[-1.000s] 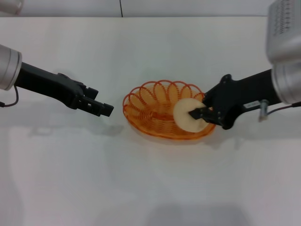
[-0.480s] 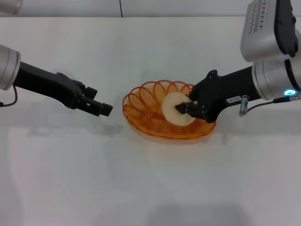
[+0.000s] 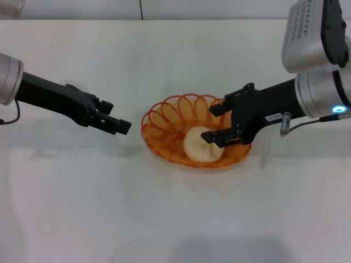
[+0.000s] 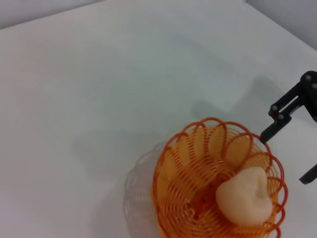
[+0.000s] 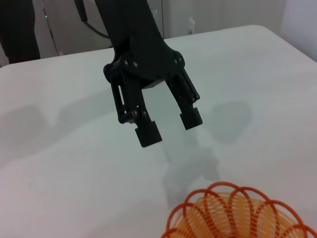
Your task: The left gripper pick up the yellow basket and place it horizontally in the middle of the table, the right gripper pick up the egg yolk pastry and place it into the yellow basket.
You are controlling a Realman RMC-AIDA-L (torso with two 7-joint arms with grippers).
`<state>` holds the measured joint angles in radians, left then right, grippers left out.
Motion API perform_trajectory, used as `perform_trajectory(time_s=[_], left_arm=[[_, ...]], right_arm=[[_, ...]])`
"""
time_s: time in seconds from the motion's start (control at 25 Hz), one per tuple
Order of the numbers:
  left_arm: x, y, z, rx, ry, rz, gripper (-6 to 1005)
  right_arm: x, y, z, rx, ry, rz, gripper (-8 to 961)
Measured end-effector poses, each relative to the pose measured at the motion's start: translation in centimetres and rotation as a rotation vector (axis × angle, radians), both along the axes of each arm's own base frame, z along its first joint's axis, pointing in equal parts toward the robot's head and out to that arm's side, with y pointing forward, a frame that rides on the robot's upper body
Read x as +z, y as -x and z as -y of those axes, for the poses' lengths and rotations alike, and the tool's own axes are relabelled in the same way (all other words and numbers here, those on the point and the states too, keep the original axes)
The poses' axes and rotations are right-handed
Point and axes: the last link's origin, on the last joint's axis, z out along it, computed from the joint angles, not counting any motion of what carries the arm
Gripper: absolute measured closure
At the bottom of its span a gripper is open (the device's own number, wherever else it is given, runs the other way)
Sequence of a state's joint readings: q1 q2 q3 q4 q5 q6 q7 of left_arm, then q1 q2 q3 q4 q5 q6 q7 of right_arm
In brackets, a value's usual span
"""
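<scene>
The orange basket lies flat in the middle of the table. The egg yolk pastry rests inside it, toward its right front. My right gripper is open over the basket's right part, its fingers apart above and beside the pastry, not gripping it. My left gripper hangs empty a short way left of the basket; the right wrist view shows it open. The left wrist view shows the basket, the pastry and the right gripper at its far side.
The white table carries nothing else near the basket. Its far edge runs along the back. A cable hangs from my right arm.
My right gripper carried the pastry left over the basket, then opened. The pastry has dropped onto the basket's floor. The left arm has not moved.
</scene>
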<state>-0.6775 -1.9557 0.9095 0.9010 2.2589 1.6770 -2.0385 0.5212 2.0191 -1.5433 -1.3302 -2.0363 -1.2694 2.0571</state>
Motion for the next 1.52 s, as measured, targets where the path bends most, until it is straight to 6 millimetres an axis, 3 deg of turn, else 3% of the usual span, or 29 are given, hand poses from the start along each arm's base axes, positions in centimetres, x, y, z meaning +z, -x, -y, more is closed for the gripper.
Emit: perform_trajectory(time_s=[0.2,0.4,0.68,1.12,1.52], left_arm=[[0.2,0.1,0.0,-0.002,-0.011,0.001,132],[0.2,0.4,0.2,-0.003,-0.020,0.005,133],[0.5,1.3,0.6,-0.024,-0.037,0.023,133],[0.6,3.0,2.7,-0.041,-0.038,0.079,133],[0.7,3.3,4.1,-0.138,-0.026,0.132,138]], right_arm=[[0.5,-0.2,0.2,0.000,-0.015,-0.006,324],[1.6,-0.5,0.8,0.002,-0.058,-0.029,215],[3.1,-2.2,2.6,-0.015,-0.080,-0.101,215],[3.8,-5.3,5.6,0.000,-0.037,-0.170,215],[3.8,-5.6,5.8,0.002,-0.028,-0.161,215]])
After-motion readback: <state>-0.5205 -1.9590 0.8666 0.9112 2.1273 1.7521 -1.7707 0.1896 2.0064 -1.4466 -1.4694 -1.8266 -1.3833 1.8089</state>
